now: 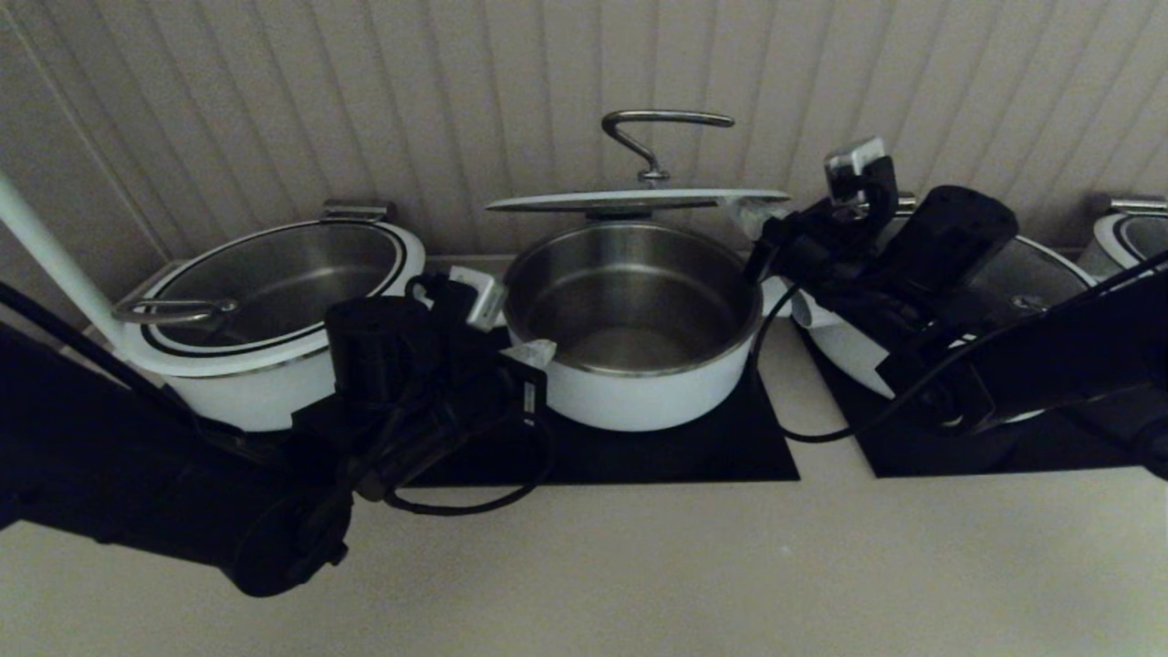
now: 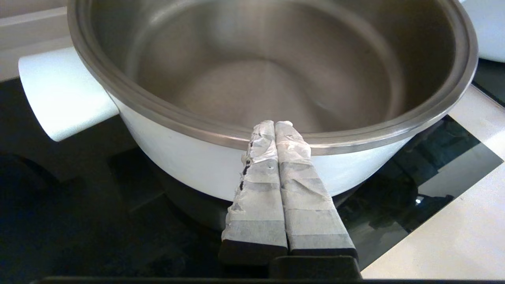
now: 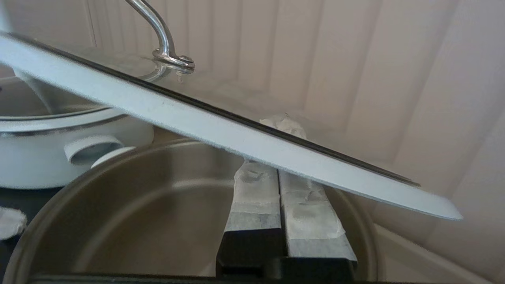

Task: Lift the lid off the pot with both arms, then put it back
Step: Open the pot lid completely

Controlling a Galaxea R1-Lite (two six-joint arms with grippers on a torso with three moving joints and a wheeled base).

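Centre of the bench (image 1: 639,566): the pot (image 1: 639,383), white outside with a steel inner bowl, stands open on a black mat (image 1: 730,447). The lid (image 1: 639,200) is held tilted in the air above the pot, clear of the rim, its curved steel handle (image 1: 652,137) uppermost. The right tool (image 1: 753,214) is at the lid's edge on the robot's right; in the right wrist view the two taped fingers (image 3: 252,189) lie side by side with the lid's rim (image 3: 236,130) crossing just over them and one taped tip showing through the glass beyond the rim, so whether they pinch the lid cannot be told. The left tool (image 2: 275,124) is low at the near left wall of the pot, well below the lid; its taped fingers (image 2: 300,185) are pressed together with nothing between them, tips level with the steel rim (image 2: 355,138), a short white stub (image 2: 63,94) of the pot off to one side of them. A second white pot (image 1: 265,310) with its own lid on stands beyond the left tool, further to the robot's left, and a third pot (image 1: 1031,274) lies partly hidden behind the right arm. A ribbed pale wall (image 1: 365,100) backs the row.
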